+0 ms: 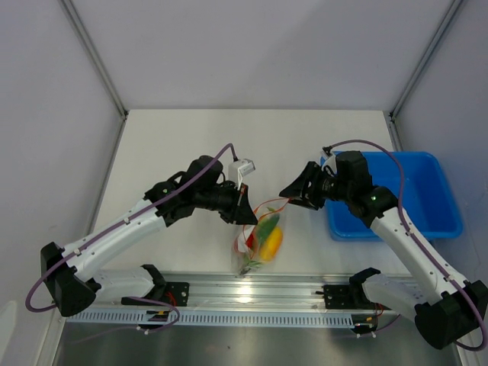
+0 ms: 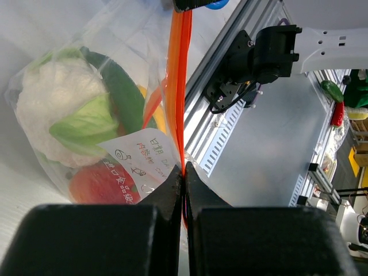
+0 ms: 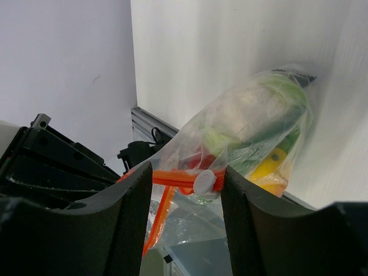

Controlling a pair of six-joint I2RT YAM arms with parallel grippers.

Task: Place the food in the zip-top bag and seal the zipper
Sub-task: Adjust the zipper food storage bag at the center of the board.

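Small clear crinkly bag [image 2: 132, 40] with a thin orange-red zipper strip [image 2: 179, 86].
My left pincer [image 2: 184, 169] clamps it, hiding its end; my right pincer [image 3: 187, 169] gapes around it; toy food [image 3: 253, 109] looks blurry.

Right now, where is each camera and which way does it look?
Top camera: above and behind the arms, looking down at the table; both arms show, meeting at the bag.
Left wrist camera: on the left arm, looking past the left gripper, shut on the zipper.
Right wrist camera: on the right arm, looking through the open right gripper at the zipper.
All three share the bag of food.
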